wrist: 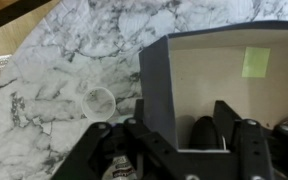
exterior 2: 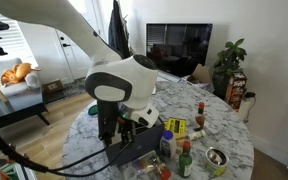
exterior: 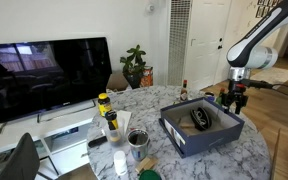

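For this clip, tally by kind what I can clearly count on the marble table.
Grey box: 1
Yellow-capped bottles: 2
Metal can: 1
Dark item in the box: 1
Total: 5; smaller clutter is too blurred to count.

Marble table (exterior: pixel 160 100) carries box (exterior: pixel 187 140) (bottles (exterior: pixel 108 113) too).

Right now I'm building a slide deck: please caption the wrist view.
Open claw over the wall of a grey box on a marble table, black object inside.
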`<action>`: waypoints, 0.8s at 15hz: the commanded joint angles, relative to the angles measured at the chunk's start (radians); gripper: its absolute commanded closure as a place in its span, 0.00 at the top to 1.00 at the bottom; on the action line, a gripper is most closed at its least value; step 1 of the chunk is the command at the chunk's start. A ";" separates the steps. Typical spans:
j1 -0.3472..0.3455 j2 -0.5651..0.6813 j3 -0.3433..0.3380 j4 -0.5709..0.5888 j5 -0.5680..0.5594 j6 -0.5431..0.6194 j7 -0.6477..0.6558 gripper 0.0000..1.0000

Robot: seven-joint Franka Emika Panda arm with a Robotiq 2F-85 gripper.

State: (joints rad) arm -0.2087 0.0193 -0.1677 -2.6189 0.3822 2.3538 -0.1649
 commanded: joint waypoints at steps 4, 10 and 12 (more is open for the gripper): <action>-0.008 -0.202 -0.026 -0.057 -0.100 -0.083 0.063 1.00; -0.018 -0.524 -0.003 -0.048 -0.256 -0.245 0.168 1.00; -0.018 -0.641 0.013 -0.038 -0.267 -0.322 0.200 1.00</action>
State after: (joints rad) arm -0.2156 -0.4241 -0.1790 -2.6260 0.1571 2.1279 -0.0260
